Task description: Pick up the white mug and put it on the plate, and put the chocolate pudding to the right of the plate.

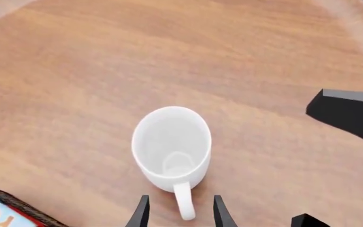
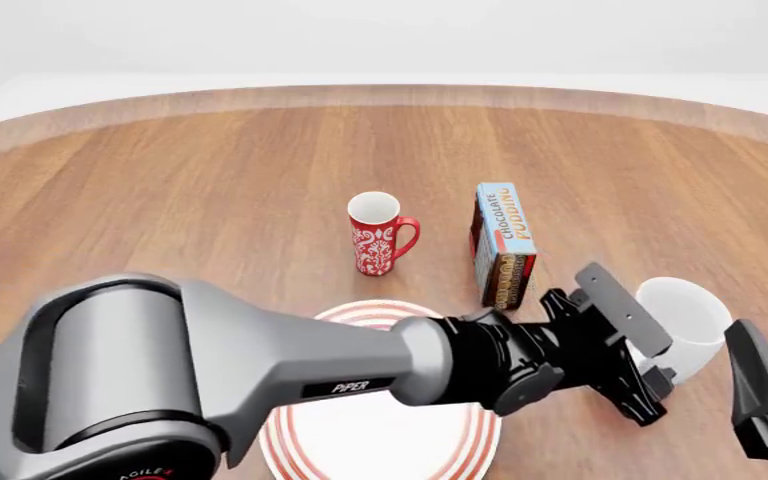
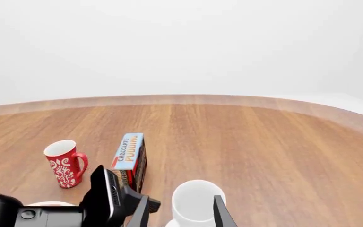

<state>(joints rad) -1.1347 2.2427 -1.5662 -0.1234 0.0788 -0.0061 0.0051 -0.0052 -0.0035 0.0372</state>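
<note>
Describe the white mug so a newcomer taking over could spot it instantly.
Start at the large red-ringed plate at the table's near edge, then look right, past the left gripper reaching across it. The white mug stands upright there on the bare wood, nearer than the chocolate pudding. Unlike the slimmer patterned red mug, it is plain, wide and all white.

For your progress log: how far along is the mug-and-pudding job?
Nothing is placed yet. The white mug stands on the table right of the plate; the left gripper, open, straddles its handle. The chocolate pudding sits behind the plate, untouched; the right gripper is open.
</note>
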